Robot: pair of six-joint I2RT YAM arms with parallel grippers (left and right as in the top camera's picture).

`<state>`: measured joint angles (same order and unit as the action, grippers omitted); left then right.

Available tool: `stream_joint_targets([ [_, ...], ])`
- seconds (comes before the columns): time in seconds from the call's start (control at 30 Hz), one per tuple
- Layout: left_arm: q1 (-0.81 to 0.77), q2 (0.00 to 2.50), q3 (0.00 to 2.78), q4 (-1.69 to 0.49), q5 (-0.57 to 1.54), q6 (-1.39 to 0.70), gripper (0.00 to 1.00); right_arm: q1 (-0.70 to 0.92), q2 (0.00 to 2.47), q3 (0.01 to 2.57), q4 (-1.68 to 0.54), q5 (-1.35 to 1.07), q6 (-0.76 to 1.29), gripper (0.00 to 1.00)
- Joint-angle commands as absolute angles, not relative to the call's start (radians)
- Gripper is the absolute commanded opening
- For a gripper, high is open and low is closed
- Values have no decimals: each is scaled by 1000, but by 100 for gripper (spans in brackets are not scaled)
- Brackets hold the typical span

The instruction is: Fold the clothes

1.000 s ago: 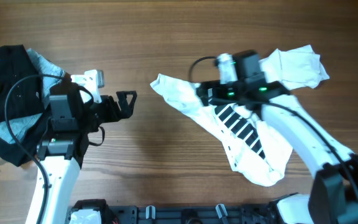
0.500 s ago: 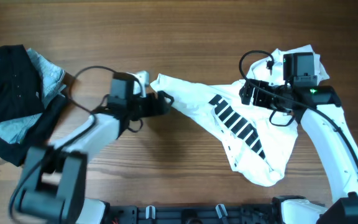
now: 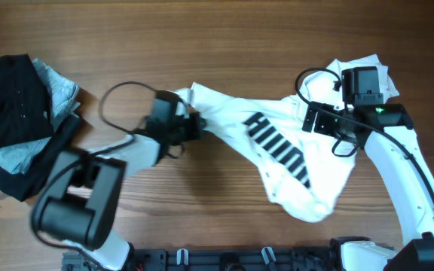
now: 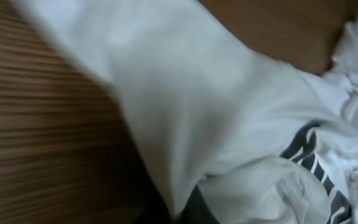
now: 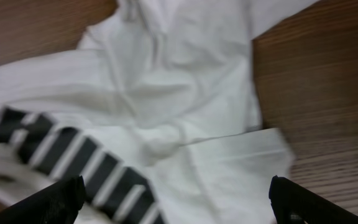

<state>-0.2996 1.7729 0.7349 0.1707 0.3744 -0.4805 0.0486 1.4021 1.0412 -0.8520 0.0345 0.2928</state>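
Overhead and left wrist show left hand gripping the T-shirt.

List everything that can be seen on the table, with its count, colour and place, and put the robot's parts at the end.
white T-shirt: one, white with black lettering, crumpled, from the centre to the right of the table.
black garment: one, black, at the left end, lying on the blue-grey one.
light blue-grey garment: one, light blue-grey, at the left end, partly under the black garment.
table: one, brown wood, under everything.
left gripper: one, black, shut on the left end of the white T-shirt.
right gripper: one, black, open, above the right part of the white T-shirt.
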Motion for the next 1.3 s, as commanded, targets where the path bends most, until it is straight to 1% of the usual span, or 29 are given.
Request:
stream_joint_targets([
  [0.0,-77,1632,792,137,339,-456,4,45,1401,1039,-825,162,326,100],
  [0.03,-16,1605,817,138,339,-457,4,45,1410,1039,-811,162,327,100],
  [0.13,101,1573,894,134,343,-457,4,44,1436,1039,-772,160,376,100],
  [0.17,130,1571,918,127,352,-457,10,44,1449,1039,-760,157,383,100],
  [0.2,143,1571,932,109,368,-457,52,44,1458,1039,-754,156,398,100],
  [0.27,146,1571,934,57,408,-457,100,44,1479,1039,-746,132,400,100],
  [0.33,131,1572,934,-64,430,-456,100,44,1496,1039,-745,107,397,100],
  [0.5,50,1575,934,-506,429,-449,100,44,1510,1039,-745,100,392,100],
  [0.57,8,1577,934,-604,429,-448,100,44,1510,1039,-745,93,392,100],
  [0.6,-38,1578,933,-653,424,-404,100,44,1510,1039,-745,80,392,100],
  [0.67,-104,1581,933,-666,376,-342,100,44,1510,1039,-744,57,392,100],
  [0.83,-280,1600,933,-574,102,-225,100,44,1510,1039,-752,31,392,100],
  [0.97,-404,1642,933,-496,42,-160,96,44,1510,1039,-756,25,392,100],
  [1.03,-438,1679,933,-493,-31,-164,94,44,1510,1039,-759,25,392,100],
  [1.1,-455,1718,933,-498,-47,-164,92,44,1510,1039,-763,25,392,100],
  [1.17,-464,1748,933,-511,-47,-164,84,44,1510,1039,-764,25,392,100],
  [1.2,-466,1753,933,-520,-47,-164,79,44,1510,1039,-764,25,392,100],
  [1.23,-467,1753,933,-529,-47,-164,73,44,1510,1039,-764,25,392,100],
  [1.27,-467,1753,933,-537,-47,-164,63,44,1510,1039,-764,25,393,100],
])
